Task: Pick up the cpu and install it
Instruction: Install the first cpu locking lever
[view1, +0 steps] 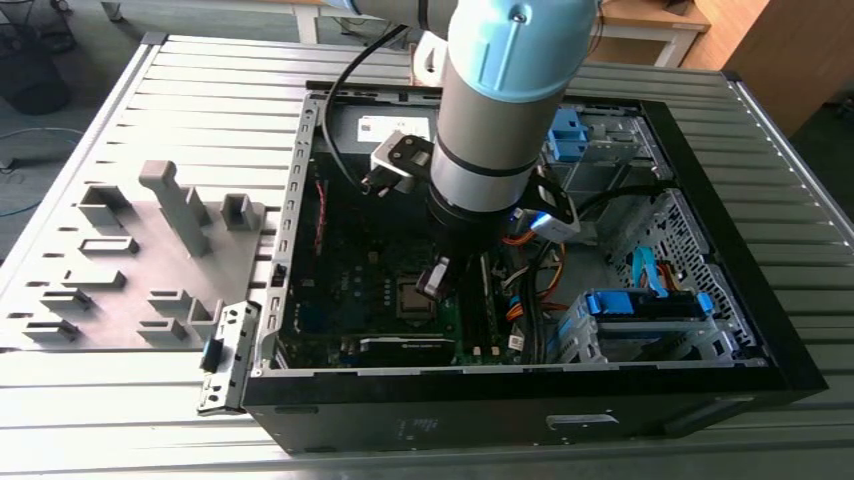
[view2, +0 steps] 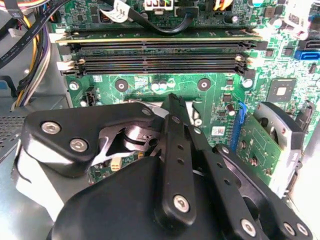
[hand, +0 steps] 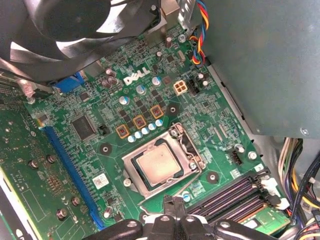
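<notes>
Your arm (view1: 501, 110) reached down into the open computer case (view1: 534, 395), which lay on its side on the ribbed metal tabletop (view1: 214, 80). The pincer (view1: 435, 281) hung low over the green circuit board (hand: 200, 115), just beside the socket. The cpu (hand: 159, 165) sat flat inside its metal socket frame (hand: 187, 150) in the first wrist view, silvery top facing up, with nothing touching it. You could see the pincer's black links at the edge of that picture, near the socket and apart from the chip. Its fingers were pressed together. In the second wrist view, 4 long black memory slots (view2: 160, 57) ran across the board beyond the pincer's body.
</notes>
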